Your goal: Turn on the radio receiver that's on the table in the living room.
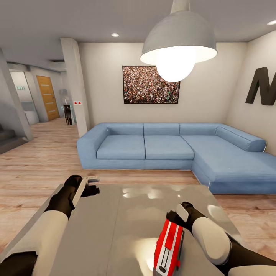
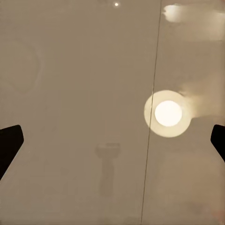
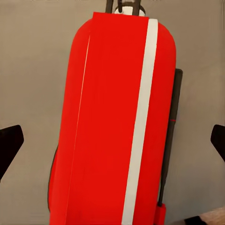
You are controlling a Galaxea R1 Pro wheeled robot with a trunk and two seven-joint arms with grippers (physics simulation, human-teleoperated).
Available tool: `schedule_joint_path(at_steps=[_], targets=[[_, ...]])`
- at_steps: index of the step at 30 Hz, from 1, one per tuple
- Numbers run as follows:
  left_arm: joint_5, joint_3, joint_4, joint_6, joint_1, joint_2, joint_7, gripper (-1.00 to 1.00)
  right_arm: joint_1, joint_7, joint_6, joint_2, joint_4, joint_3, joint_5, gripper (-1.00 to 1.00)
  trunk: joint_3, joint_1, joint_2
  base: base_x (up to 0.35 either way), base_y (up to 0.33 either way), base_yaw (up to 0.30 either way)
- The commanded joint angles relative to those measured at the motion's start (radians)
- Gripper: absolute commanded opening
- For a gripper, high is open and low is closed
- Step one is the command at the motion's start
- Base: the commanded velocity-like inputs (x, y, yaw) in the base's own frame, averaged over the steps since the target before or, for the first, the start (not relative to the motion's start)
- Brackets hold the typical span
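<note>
Red with a white stripe and a thin dark wire handle, the small hand-sized radio receiver [image 1: 168, 247] lies on the near right part of the glossy grey low bench [image 1: 126, 230], close to its front edge. Directly above it hovers the right hand [image 3: 112, 140], fingers spread wide to either side of the red casing and touching nothing. In the right wrist view the radio receiver [image 3: 117, 122] lies lengthwise between the two dark fingertips [image 3: 9, 143], well clear of both.

Farther back on the left, the left hand [image 1: 90, 186] hangs over the bench's far left corner, released and holding nothing; its wrist view looks down on the bare reflective bench top [image 2: 70, 93], where a round lamp reflection [image 2: 168, 113] glows.

Beyond the bench, on the light wood floor [image 1: 34, 165] of the living room, stands a blue L-shaped sofa [image 1: 172, 149]. A framed crowd picture [image 1: 151, 84] hangs on the wall behind it, and a lit grey dome pendant lamp [image 1: 178, 42] hangs overhead.
</note>
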State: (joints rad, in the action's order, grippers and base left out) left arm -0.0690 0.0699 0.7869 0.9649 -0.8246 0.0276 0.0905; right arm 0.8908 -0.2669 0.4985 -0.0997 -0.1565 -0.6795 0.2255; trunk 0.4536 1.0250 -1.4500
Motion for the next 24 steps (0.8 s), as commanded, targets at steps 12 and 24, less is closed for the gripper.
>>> schedule_joint_path(at_steps=[12, 24], targets=[[0.0, 0.0, 0.0, 0.0, 0.001, 0.0, 0.0, 1.0, -0.013, 0.0, -0.02, -0.001, 0.0, 0.0, -0.001, 1.0, 0.0, 0.0, 0.0, 0.0, 0.0, 0.0], [0.0, 0.0, 0.0, 0.0, 0.001, 0.0, 0.0, 1.0, -0.013, 0.0, -0.021, -0.001, 0.0, 0.0, -0.002, 1.0, 0.003, 0.0, 0.0, 0.0, 0.0, 0.0]])
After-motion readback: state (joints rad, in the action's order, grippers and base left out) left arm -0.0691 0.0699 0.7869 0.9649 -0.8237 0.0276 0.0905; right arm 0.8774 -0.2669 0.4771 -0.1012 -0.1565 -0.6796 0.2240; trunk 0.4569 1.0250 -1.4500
